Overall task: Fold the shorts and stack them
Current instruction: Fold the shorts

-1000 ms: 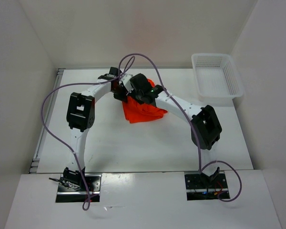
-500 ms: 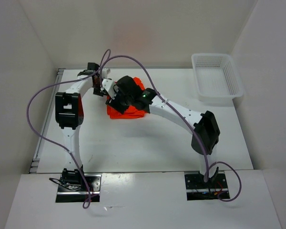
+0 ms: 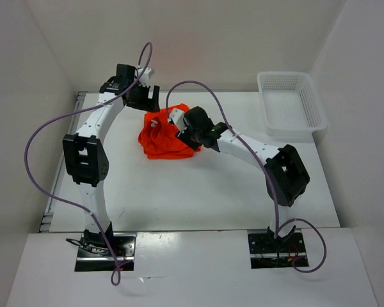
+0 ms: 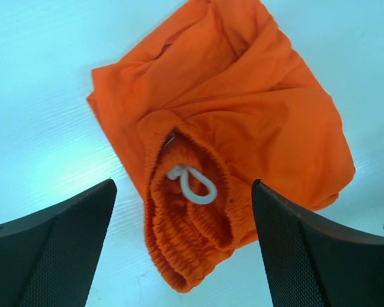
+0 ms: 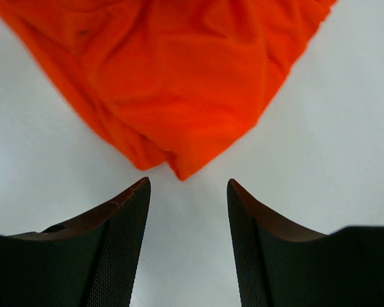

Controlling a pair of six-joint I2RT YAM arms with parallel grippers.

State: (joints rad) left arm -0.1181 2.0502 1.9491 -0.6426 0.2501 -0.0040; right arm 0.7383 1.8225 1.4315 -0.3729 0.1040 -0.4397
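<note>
The orange-red shorts (image 3: 161, 138) lie in a folded, bunched heap on the white table (image 3: 211, 185), left of its middle. In the left wrist view the shorts (image 4: 243, 109) show their elastic waistband and white drawstring (image 4: 193, 181) facing my fingers. My left gripper (image 3: 143, 100) hovers above the heap's back-left edge, its jaws (image 4: 183, 184) wide open and holding nothing. At the heap's right edge my right gripper (image 3: 180, 125) is open; a corner of the shorts (image 5: 173, 77) lies just ahead of its empty jaws (image 5: 189, 181).
A white mesh basket (image 3: 292, 103) stands at the back right corner of the table. Purple cables (image 3: 48, 134) loop over both arms. White walls close in the table on the left, back and right.
Both grippers opened and let go of the shorts, which were carried left and now rest on the table. The left gripper drew away towards the back left; the right backed off rightwards.
</note>
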